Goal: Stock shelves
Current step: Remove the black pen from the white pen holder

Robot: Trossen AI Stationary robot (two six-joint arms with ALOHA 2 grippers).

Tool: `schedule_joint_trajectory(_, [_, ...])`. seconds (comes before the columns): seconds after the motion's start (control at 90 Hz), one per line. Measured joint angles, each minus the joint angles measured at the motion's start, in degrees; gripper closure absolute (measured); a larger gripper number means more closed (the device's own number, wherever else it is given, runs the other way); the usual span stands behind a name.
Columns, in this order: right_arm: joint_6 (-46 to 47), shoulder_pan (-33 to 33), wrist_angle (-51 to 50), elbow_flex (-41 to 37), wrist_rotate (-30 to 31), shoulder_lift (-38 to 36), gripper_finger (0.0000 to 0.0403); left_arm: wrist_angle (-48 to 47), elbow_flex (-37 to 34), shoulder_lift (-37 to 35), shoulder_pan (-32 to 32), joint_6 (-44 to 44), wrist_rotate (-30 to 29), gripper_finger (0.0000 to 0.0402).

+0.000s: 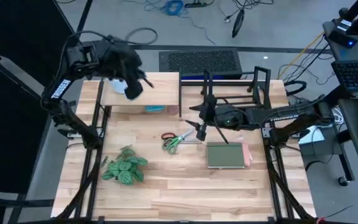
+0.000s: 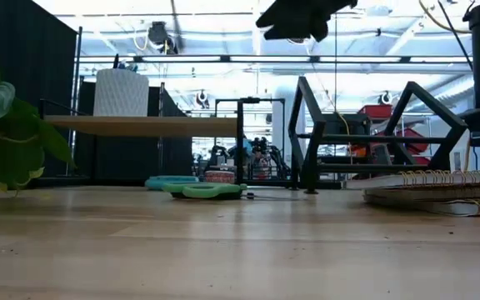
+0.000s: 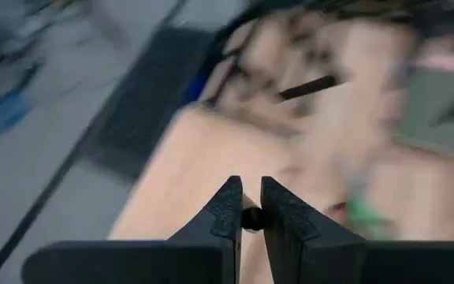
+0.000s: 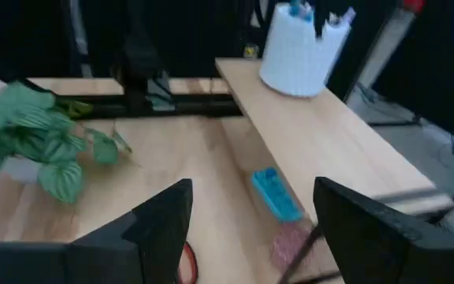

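Observation:
The pale-wood shelf [image 1: 143, 93] stands at the far left, with a white ribbed holder [image 4: 298, 47] on its top. Beside it on the right is the black wire rack [image 1: 235, 87]. My left gripper [image 1: 143, 81] hovers above the wooden shelf next to the holder, shut with nothing between its fingers [image 3: 228, 211]. My right gripper [image 1: 199, 130] hangs open over the table's middle, just beyond the green-handled scissors [image 1: 176, 140], touching nothing. A green notebook [image 1: 227, 154] lies flat to the right of the scissors. A potted plant [image 1: 124, 168] sits at the near left.
A blue flat object [image 4: 274, 193] lies on the table under the wooden shelf. Black frame posts [image 1: 95, 134] run along both table sides. Bare tabletop [image 1: 191, 193] stretches along the near edge between the plant and the notebook.

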Motion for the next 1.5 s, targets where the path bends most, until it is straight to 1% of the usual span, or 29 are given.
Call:
schedule_joint_trajectory(0.1, [-1.1, 0.1, 3.8, 0.0, -3.7, 1.4, 0.0154, 3.0, 0.0, 1.5, -5.1, 0.0, 0.7, 0.0384])
schedule_joint_trajectory(0.289, [-1.2, 0.0, 7.2, 0.0, -3.7, 2.0, 0.0154, 4.3, 0.0, 6.1, -13.9, -0.1, 0.7, 0.0384])
schedule_joint_trajectory(0.444, [-1.4, 0.2, 8.2, 0.0, -3.9, 2.0, 0.0154, 9.3, 0.0, 10.2, -19.4, 1.5, 0.6, 0.0384])
schedule_joint_trajectory(0.589, [-0.2, 0.4, 7.4, 0.0, -10.6, 2.0, 0.0159, 11.8, 0.0, 13.0, -21.9, 3.0, 0.4, 0.0384])
schedule_joint_trajectory(0.644, [-0.2, 0.9, 7.2, 0.0, -11.0, 2.0, 0.0173, 11.9, 0.0, 13.8, -22.2, 3.2, 0.1, 0.0384])
schedule_joint_trajectory(0.711, [-0.6, 1.4, 5.6, 0.0, -10.9, 2.0, 0.0206, 11.6, 0.0, 14.2, -22.2, 3.1, -0.7, 0.0384])
schedule_joint_trajectory(0.789, [-0.8, 1.4, 4.3, 0.0, -11.0, 2.0, 0.0264, 11.6, 0.0, 14.3, -22.2, 3.1, -1.0, 0.0384])
schedule_joint_trajectory(0.889, [-1.1, 1.3, 1.8, 0.0, -10.6, 2.0, 0.0358, 11.6, 0.0, 14.3, -22.2, 2.9, -1.0, 0.0381])
schedule_joint_trajectory(0.933, [-1.4, 1.2, 0.9, 0.0, -10.8, 2.0, 0.0381, 11.2, -0.1, 14.3, -22.3, 2.5, -1.0, 0.0375])
schedule_joint_trajectory(1.033, [-0.9, 1.3, -2.7, 0.2, -10.8, 1.9, 0.0383, 11.2, -0.1, 14.4, -22.5, 1.8, -0.9, 0.0357])
schedule_joint_trajectory(1.122, [-0.6, 1.3, -10.1, 0.0, -10.6, 2.1, 0.0384, 9.2, -0.1, 14.2, -22.2, 2.5, -0.9, 0.0334])
schedule_joint_trajectory(1.178, [0.1, 1.3, -15.3, 0.0, -9.4, 2.1, 0.0387, 7.3, -0.1, 14.2, -21.9, 2.4, -1.0, 0.0318])
schedule_joint_trajectory(1.267, [1.7, 1.1, -23.4, -0.3, -7.4, 2.0, 0.0387, 3.6, -0.1, 14.2, -21.7, 0.7, -1.2, 0.0293])
schedule_joint_trajectory(1.322, [2.5, 0.7, -26.7, -1.7, -6.5, 2.0, 0.0387, 2.4, -0.1, 14.0, -21.8, -1.4, -2.4, 0.0282])
schedule_joint_trajectory(1.422, [2.6, -0.8, -28.2, -5.6, -6.4, 2.0, 0.0387, 0.9, -0.1, 13.5, -22.3, -2.3, -5.2, 0.0273])
schedule_joint_trajectory(1.5, [1.5, -2.6, -27.7, -9.9, -6.6, 2.0, 0.0387, -0.5, -0.1, 12.9, -22.4, -1.6, -5.6, 0.0273])
